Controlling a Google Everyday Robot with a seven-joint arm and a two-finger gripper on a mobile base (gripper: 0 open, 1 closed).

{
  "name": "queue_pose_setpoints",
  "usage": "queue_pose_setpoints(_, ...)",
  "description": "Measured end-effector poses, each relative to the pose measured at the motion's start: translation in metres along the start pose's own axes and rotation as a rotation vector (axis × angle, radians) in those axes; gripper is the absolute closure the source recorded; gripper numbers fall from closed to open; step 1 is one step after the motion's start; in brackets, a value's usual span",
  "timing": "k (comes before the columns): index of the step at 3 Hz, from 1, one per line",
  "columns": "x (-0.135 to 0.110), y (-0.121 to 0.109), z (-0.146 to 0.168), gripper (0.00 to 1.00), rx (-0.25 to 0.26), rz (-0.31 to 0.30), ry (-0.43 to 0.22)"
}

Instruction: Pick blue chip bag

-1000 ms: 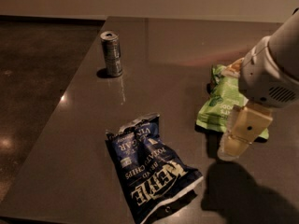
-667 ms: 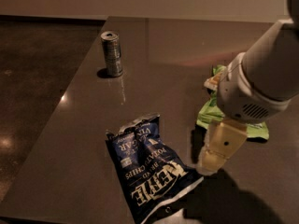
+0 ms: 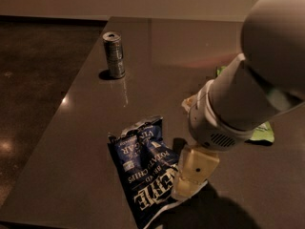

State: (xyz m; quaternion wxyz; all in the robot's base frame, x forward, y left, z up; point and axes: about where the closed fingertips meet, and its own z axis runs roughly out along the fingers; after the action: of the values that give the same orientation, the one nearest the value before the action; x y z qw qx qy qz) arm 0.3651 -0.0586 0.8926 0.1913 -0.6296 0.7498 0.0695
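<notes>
The blue chip bag [image 3: 143,168] lies flat on the dark table [image 3: 157,46] near its front edge; it is crinkled navy with white lettering. My gripper [image 3: 187,181] hangs from the big white arm [image 3: 248,94] and sits right at the bag's right edge, over its lower right part. One pale finger [image 3: 193,173] shows, pointing down onto the bag.
A silver can [image 3: 114,55] stands upright at the back left of the table. A light green snack bag [image 3: 261,132] lies at the right, mostly hidden behind the arm. The table's left edge runs diagonally, with dark floor [image 3: 33,80] beyond it.
The arm and gripper have moved left and toward the front, from over the green bag to the right edge of the blue chip bag. The bags and the can have not moved.
</notes>
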Motion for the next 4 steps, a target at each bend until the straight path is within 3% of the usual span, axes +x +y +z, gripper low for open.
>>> queue_pose_setpoints(2, -0.011, 0.020, 0.027, 0.00, -0.046, -0.069, 0.001)
queue_pose_setpoints(4, -0.015, 0.029, 0.039, 0.41, -0.065, -0.093, 0.015)
